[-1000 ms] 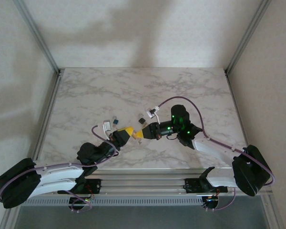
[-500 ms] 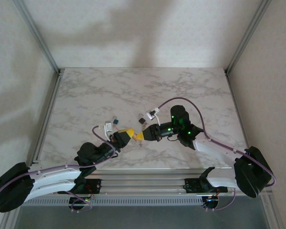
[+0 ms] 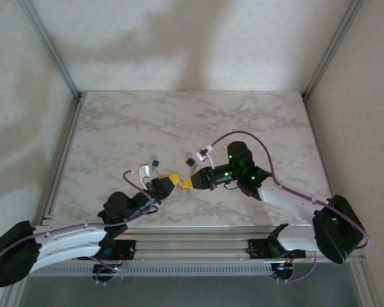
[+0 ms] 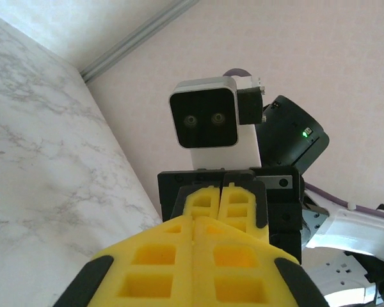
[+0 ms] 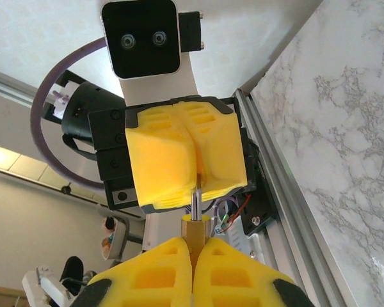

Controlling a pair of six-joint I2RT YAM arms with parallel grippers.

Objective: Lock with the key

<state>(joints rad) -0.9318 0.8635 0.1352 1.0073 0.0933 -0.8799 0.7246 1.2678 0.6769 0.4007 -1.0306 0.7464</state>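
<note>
My two grippers meet tip to tip above the near middle of the marble table (image 3: 179,121). The right gripper (image 5: 193,246) is shut on a brass lock (image 5: 196,229), which sticks out between its yellow pads. A silver key (image 5: 195,201) shaft runs from the left gripper's pads (image 5: 173,153) into the lock's end. From above, the left gripper (image 3: 175,180) and the right gripper (image 3: 187,184) touch. In the left wrist view the left gripper (image 4: 193,220) is shut, its pads hiding the key, with the right gripper's pads (image 4: 205,201) just beyond.
A small blue piece (image 3: 155,162) and a small dark piece (image 3: 191,161) lie on the table behind the grippers. Aluminium frame rails (image 3: 64,160) run along the table's left and right sides. The back half of the marble is bare.
The left arm's rear part has swung further left and down. Both grippers stay shut and joined, having hardly moved.
</note>
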